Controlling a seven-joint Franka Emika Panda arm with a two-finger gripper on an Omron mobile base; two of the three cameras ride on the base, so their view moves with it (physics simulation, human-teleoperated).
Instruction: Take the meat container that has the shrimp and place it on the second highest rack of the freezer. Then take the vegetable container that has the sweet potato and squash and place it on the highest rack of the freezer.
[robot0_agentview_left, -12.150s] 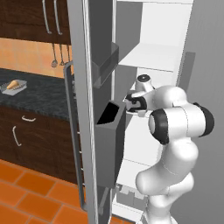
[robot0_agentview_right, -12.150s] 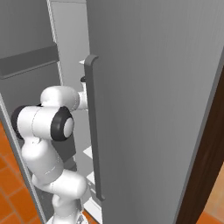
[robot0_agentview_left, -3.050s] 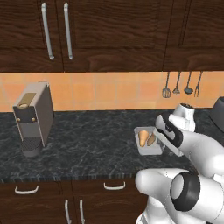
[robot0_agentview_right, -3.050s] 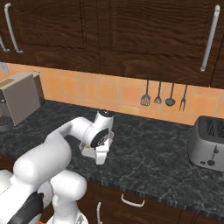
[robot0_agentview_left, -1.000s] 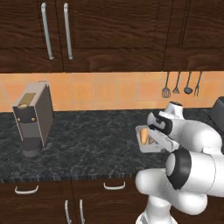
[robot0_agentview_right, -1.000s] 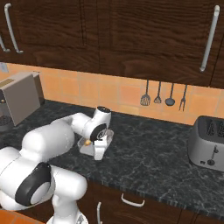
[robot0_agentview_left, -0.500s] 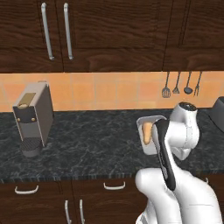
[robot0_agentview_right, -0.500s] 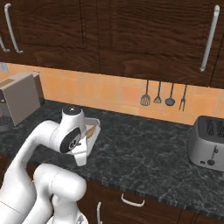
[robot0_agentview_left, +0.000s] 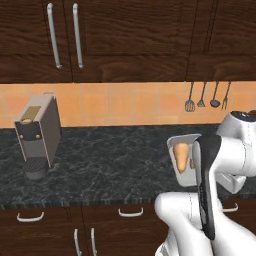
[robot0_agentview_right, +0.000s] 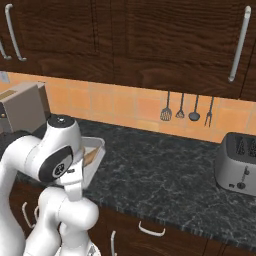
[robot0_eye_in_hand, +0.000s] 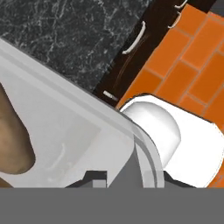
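Now lifted off the counter (robot0_agentview_left: 110, 165) where it rested a second ago, the vegetable container (robot0_agentview_left: 183, 158) hangs above its front edge, clamped by the gripper (robot0_eye_in_hand: 114, 180), ready for carrying to the freezer's highest rack

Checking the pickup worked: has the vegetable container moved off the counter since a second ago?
Yes. The vegetable container is lifted and tilted, farther from the hanging utensils than before, carried by the arm.

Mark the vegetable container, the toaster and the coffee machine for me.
Clear plastic vegetable container (robot0_agentview_left: 184, 140), left base view, back rim.
Silver toaster (robot0_agentview_right: 239, 161), right base view, front face.
Grey boxy coffee machine (robot0_agentview_left: 37, 130), left base view, front panel.
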